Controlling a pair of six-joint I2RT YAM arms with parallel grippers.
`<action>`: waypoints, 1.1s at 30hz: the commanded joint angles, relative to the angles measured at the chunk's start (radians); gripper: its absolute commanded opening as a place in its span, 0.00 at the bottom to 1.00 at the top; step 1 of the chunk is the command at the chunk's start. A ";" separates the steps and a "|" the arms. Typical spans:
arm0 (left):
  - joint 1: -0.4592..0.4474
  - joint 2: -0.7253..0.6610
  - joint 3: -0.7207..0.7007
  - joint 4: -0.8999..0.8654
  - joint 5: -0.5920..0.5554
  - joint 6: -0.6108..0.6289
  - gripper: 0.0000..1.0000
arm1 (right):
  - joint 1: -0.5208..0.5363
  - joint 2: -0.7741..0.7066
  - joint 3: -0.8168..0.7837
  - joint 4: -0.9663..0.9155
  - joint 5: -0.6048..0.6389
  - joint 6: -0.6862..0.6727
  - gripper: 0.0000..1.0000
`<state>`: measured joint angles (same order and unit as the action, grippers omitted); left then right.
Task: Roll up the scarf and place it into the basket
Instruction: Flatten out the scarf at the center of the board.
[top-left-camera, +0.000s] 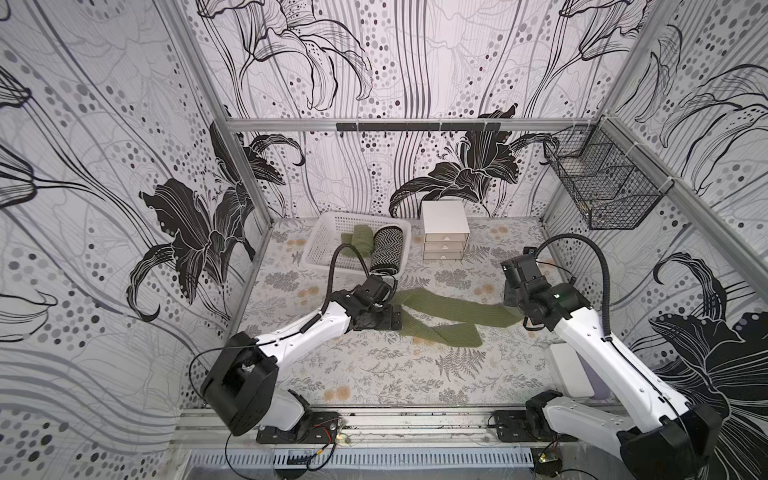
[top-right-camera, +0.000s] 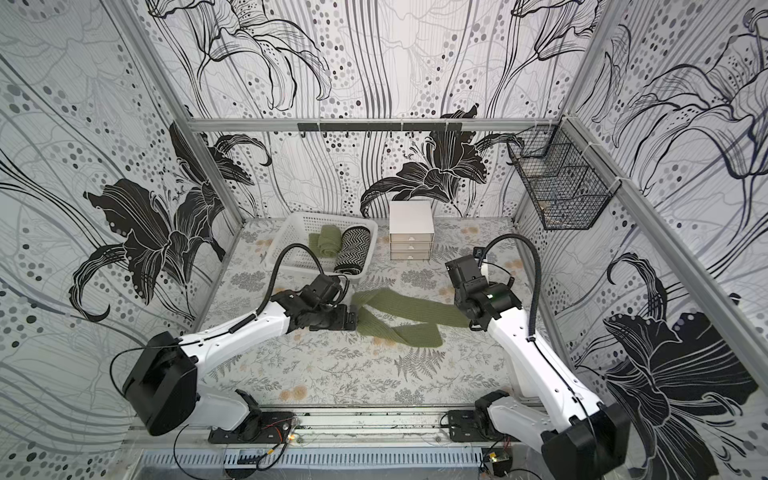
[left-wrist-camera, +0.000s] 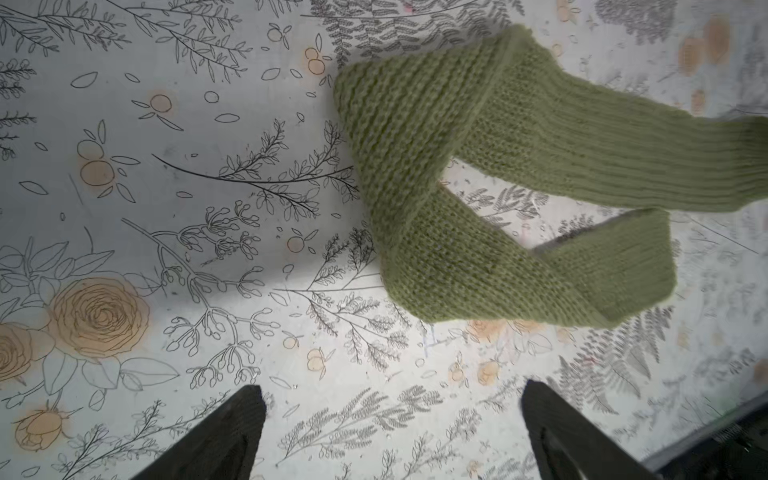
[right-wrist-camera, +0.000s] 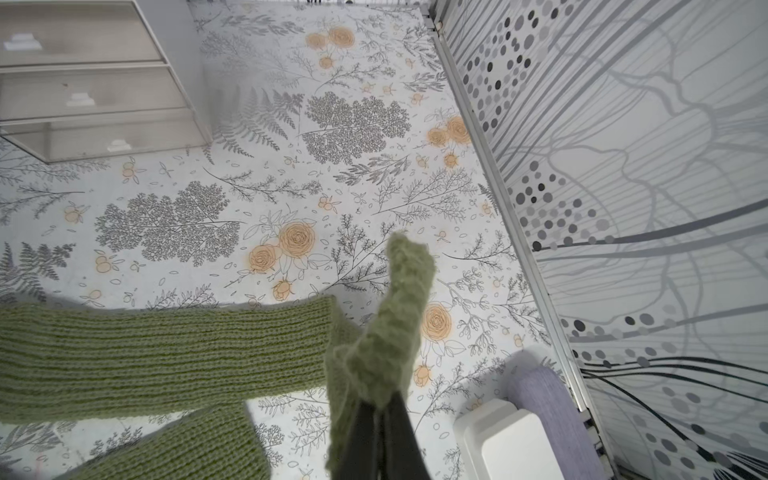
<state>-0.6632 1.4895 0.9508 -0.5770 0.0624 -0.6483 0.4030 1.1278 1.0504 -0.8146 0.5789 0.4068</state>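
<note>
Green knitted scarf (top-left-camera: 449, 311) lies bent in a loose V on the floral table (top-left-camera: 374, 374) in both top views. It is near the white basket (top-left-camera: 322, 245), which holds a green roll (top-left-camera: 358, 243) and a zigzag-patterned roll (top-left-camera: 386, 249). In the left wrist view, the left gripper (left-wrist-camera: 390, 399) stands spread over bare table, apart from the scarf's fold. In the right wrist view, the right gripper (right-wrist-camera: 384, 405) is pinched onto one scarf end.

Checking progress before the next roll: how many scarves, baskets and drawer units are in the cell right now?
Scarves: 3 (loose green scarf, green roll, zigzag roll)
Baskets: 2 (white basket, wire basket)
Drawer unit: 1
Total: 6
</note>
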 joint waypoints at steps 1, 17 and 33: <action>-0.024 0.076 0.025 0.108 -0.140 -0.104 0.99 | -0.009 0.009 -0.007 0.047 -0.038 -0.024 0.00; -0.022 0.255 -0.007 0.405 -0.260 -0.142 0.00 | -0.015 -0.066 -0.033 0.075 -0.114 -0.071 0.00; 0.176 -0.194 0.496 -0.688 -1.040 0.105 0.00 | -0.017 -0.008 0.055 0.308 -0.451 -0.070 0.00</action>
<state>-0.4656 1.3342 1.4158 -1.1492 -0.8593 -0.6777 0.3920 1.1019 1.0550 -0.5678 0.1413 0.3317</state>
